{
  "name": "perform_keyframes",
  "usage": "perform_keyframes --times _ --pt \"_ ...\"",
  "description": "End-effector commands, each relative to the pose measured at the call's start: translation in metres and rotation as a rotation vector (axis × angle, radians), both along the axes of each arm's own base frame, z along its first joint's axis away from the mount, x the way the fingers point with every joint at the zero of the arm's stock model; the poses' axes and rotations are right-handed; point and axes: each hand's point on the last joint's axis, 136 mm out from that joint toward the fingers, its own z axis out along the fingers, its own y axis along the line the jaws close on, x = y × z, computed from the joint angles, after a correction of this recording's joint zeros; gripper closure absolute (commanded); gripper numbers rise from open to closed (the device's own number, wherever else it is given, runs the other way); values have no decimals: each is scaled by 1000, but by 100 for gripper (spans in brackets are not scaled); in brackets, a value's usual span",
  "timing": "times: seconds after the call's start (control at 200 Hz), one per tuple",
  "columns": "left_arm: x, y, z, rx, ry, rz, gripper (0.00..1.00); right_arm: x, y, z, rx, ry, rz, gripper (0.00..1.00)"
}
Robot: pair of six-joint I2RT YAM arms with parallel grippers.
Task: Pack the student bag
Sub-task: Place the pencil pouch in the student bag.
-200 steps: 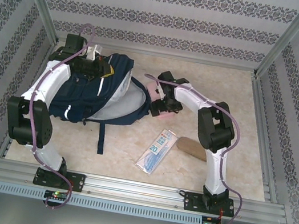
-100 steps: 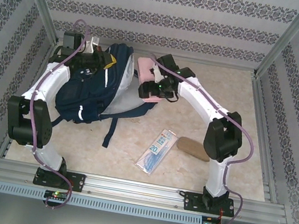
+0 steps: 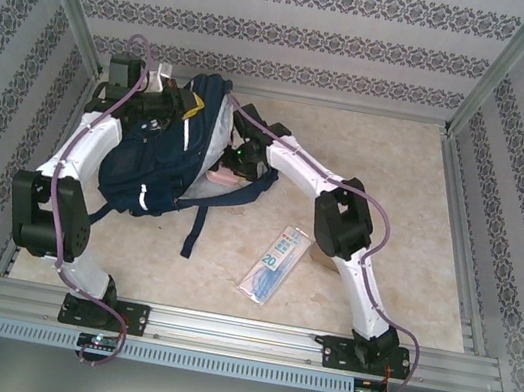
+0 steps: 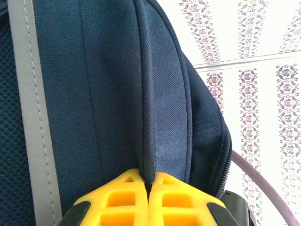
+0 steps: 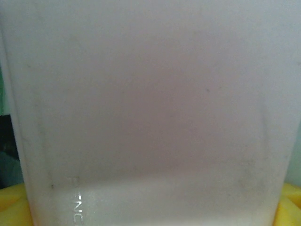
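Far-left of table (image 3: 397, 179) | student bag (image 3: 156, 165) | pink case (image 3: 226, 179) at its mouth

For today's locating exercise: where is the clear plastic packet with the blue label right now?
In the top view the clear plastic packet lies on the table near its middle, between the loose strap of the student bag and the right arm.

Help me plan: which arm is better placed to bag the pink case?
Right: the right pincer holds the pink case at the opening of the student bag; the left pincer clamps its fabric.
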Motion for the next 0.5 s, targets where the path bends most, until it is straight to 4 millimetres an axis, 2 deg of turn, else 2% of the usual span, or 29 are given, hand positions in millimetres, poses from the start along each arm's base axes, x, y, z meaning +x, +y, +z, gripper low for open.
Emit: perform_keyframes --times 0.0,0.055,0.07,0.085,0.25,0.495 --pt "-13 -10 57 -22 -198 -75 100 4 33 20 111 3 2 19" --pt "-13 -10 56 -19 -196 -76 100 3 37 18 127 22 7 10" --pt "-13 -10 57 -18 -196 -76 100 2 37 17 129 28 8 4" --pt "-13 -10 56 -17 -194 -77 100 2 37 17 129 32 7 2" --pt "-13 -10 50 -9 -181 -81 100 -1 31 25 140 8 13 2" --pt "-8 -10 42 -5 -162 -87 100 8 16 35 153 -2 -16 2"
